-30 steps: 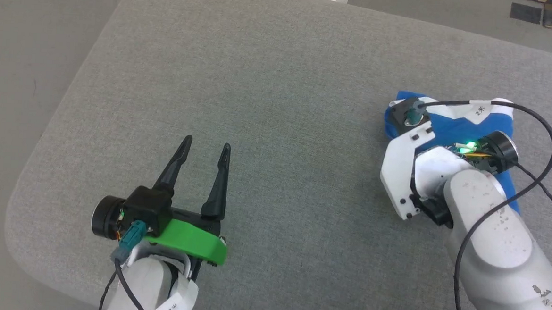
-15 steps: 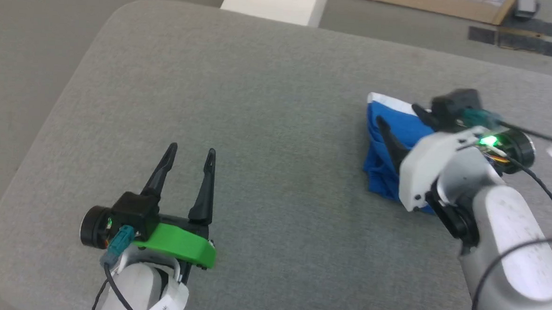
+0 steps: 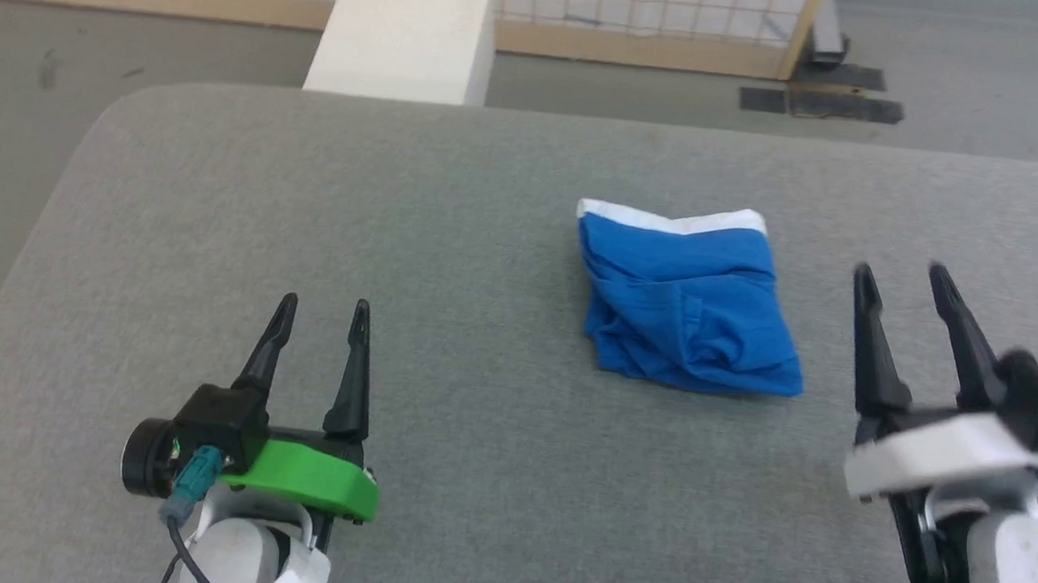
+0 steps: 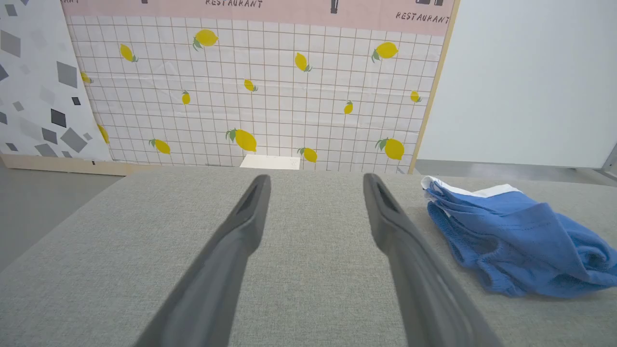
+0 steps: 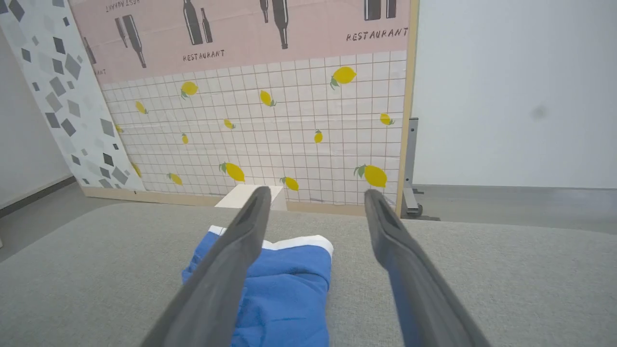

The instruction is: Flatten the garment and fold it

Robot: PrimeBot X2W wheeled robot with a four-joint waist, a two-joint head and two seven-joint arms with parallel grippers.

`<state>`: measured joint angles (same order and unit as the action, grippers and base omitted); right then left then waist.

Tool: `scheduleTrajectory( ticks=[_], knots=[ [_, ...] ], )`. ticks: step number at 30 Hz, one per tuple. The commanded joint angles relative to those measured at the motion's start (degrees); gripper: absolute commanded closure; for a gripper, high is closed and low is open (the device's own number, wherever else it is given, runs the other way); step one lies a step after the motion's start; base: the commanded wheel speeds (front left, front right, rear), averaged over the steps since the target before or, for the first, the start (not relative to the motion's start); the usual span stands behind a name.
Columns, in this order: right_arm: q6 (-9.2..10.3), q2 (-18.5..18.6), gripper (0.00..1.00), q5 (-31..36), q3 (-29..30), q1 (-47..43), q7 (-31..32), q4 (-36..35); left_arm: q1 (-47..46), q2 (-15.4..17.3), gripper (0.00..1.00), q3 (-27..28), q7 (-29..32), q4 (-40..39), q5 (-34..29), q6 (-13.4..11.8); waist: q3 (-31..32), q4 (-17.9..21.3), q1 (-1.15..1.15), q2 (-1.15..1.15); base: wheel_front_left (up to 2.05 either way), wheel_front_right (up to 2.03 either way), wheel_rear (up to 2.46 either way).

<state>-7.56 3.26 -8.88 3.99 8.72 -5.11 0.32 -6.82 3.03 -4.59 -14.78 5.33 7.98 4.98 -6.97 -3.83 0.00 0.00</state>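
The garment [image 3: 687, 305] lies folded into a compact blue bundle with a white band along its far edge, right of the middle of the grey padded table [image 3: 451, 235]. My right gripper [image 3: 902, 274] stands open just to its right, clear of the cloth and holding nothing. In the right wrist view the garment [image 5: 289, 284] lies ahead, partly behind my left finger, with the right gripper [image 5: 315, 193] open. My left gripper [image 3: 323, 306] is open at the lower left, well away from the cloth. In the left wrist view the left gripper [image 4: 315, 178] is open and the garment [image 4: 511, 236] lies to its right.
A white block [image 3: 403, 37] stands on the floor beyond the table's far edge. Behind it a tiled lemon-print panel [image 4: 250, 91] on a wooden frame lines the back. Dark tape marks [image 3: 818, 103] lie on the grey floor at the back right.
My right gripper opened, let go of the garment and drew back to its right. The head camera tilted up, so the whole scene sits lower in the picture. The left arm shifted a little.
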Motion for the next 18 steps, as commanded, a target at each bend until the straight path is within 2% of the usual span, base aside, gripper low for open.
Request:
scheduleTrajectory(
  ticks=[1, 8, 18],
  knots=[
    [0.08, -0.2, 0.0, 0.5, 0.5, -1.6, -1.6, 0.3, 1.1, -0.1, 0.0, 0.2, -0.2, 0.0, -0.5, 0.0, 2.0, 2.0, 0.0, 0.0, 0.0, 0.0, 0.0],
    [0.08, -0.4, 0.0, 1.2, 0.5, -7.4, -6.9, 2.7, 3.1, -0.1, 0.0, 1.3, -0.2, 0.0, -0.4, 0.0, 3.6, 4.0, 0.0, 0.0, 0.0, 0.0, 0.0],
    [0.08, -0.4, 0.0, 3.5, -0.1, -11.4, -9.1, 4.4, 5.0, -0.1, 0.0, 1.7, -0.2, 0.3, 0.0, 0.2, 5.1, 4.2, 0.0, 0.0, 0.0, 0.0, 0.0]
  ],
)
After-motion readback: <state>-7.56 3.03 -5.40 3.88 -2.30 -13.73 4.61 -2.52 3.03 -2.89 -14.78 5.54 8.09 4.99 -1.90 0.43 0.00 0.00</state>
